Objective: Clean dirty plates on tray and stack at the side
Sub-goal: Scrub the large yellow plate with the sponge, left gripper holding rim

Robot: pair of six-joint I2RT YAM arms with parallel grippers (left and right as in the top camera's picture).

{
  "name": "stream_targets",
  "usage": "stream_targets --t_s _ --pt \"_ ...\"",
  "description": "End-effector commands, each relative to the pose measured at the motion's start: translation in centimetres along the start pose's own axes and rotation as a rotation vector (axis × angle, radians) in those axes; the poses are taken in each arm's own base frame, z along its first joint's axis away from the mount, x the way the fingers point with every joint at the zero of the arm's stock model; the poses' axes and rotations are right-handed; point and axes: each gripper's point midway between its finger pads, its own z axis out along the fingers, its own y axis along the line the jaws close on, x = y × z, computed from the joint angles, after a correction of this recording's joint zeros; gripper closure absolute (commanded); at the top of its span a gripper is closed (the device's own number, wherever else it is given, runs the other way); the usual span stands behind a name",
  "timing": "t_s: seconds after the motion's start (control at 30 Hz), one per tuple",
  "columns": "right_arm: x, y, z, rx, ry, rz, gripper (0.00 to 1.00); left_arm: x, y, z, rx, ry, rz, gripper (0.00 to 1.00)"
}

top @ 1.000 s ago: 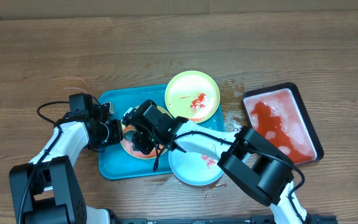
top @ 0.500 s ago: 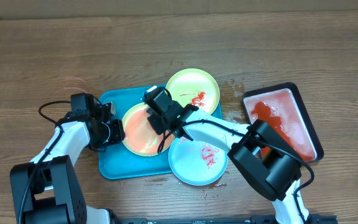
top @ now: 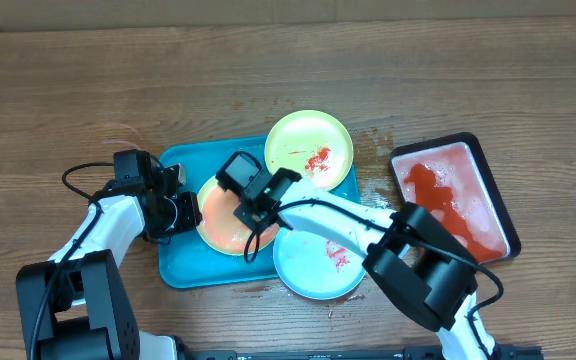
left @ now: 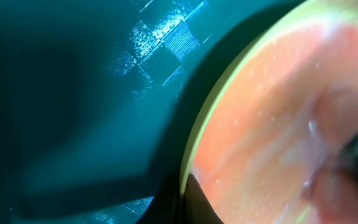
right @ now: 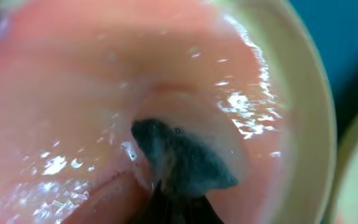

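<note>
Your left gripper (top: 188,212) pinches the plate (top: 218,218) by its rim, your right gripper (top: 249,211) clamps a dark wad (right: 179,162). Press hard and the plate may slip free

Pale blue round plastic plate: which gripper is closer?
Right. The right gripper, jaws shut on a dark sponge, presses on the sauce-smeared yellow-green plate beside the pale blue plate. The left gripper sits at the smeared plate's opposite rim, farther off.

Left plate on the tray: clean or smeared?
Smeared. The plate shows a wet orange-pink film across its face in the overhead and right wrist views; only its rim is yellow-green.
</note>
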Motion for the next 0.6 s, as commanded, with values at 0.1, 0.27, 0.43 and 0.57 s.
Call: stream_targets --t_s 0.1,0.27,0.43,0.57 --pt "2.8 6.9 0.9 -0.325 0.104 -0.045 0.96 1.3 0.5 0.8 -0.017 0.043 -0.029 0.95" --pt "1.2 7.3 0.9 -0.345 0.05 0.012 0.96 1.3 0.5 0.8 -0.018 0.043 -0.039 0.95" --pt "-0.8 4.4 0.6 -0.238 0.01 0.107 0.96 1.3 0.5 0.8 -0.017 0.041 -0.039 0.96" --pt "-3.4 0.9 -1.6 -0.142 -0.051 0.143 0.96 1.1 0.5 0.8 -0.017 0.035 -0.04 0.96"
